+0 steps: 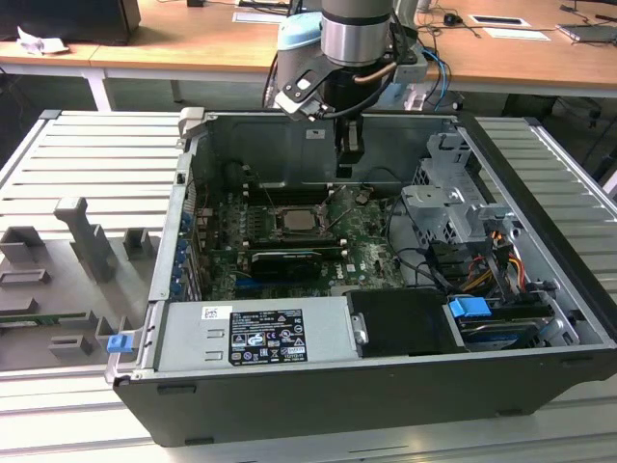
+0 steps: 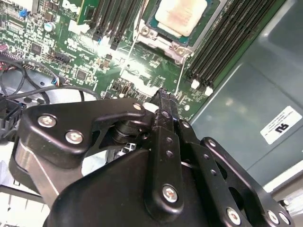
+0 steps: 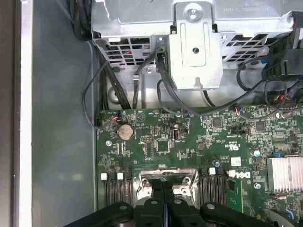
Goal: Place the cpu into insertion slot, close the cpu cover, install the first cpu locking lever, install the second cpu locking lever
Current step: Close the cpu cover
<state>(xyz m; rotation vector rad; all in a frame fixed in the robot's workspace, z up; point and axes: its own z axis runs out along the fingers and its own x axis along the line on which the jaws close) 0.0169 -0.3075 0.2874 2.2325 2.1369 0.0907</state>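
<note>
The hand (image 1: 345, 166) hangs inside an open computer case (image 1: 318, 405), its two black fingers pressed together with nothing between them. Just beyond the fingertips (image 2: 166, 106), the cpu (image 2: 182, 13) lies flat in the insertion slot (image 2: 174, 46), pale top up. The cpu cover (image 2: 152, 21) frames it, and black memory slots (image 2: 222, 42) run along either side. A white printed label (image 2: 281, 125) sticks to the case wall. Another label (image 1: 253, 333) fronts the power supply (image 1: 328, 333). The case rests on a ribbed grey counter (image 1: 87, 164).
</note>
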